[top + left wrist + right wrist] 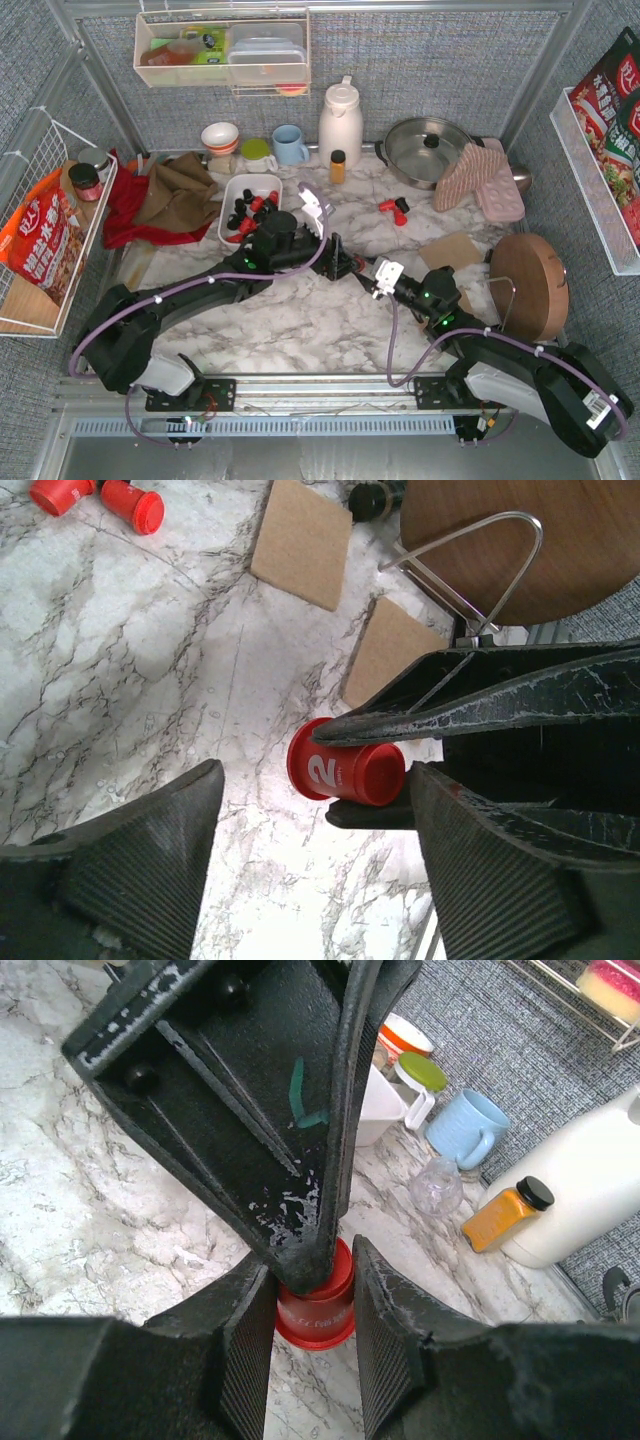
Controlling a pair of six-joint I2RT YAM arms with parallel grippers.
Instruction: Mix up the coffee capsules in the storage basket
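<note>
Right fingers [250, 1360] pinch a red coffee capsule [345, 772]; left fingers [140, 870] gape wide either side. Best to centre it between them, close gently, then let the right release.

A marble tabletop [300, 325] fills the middle of the top view. Along its upper edge, from left to right, stand a red-and-white bowl [220, 135], a white cup with a green lid [257, 154], a blue mug [290, 144], a white thermos jug [340, 122] with a small amber bottle [338, 166] just in front of it, and a lidded steel pot [425, 150]. A pink oven mitt [468, 176] leans on the pot's right side. At upper left a brown cloth [178, 190] lies over a red cloth [122, 218]. At right a round wooden board [530, 285] sits near a cardboard square [450, 250]. The wire rack [30, 150] at far left holds an orange snack bag [42, 240].
</note>
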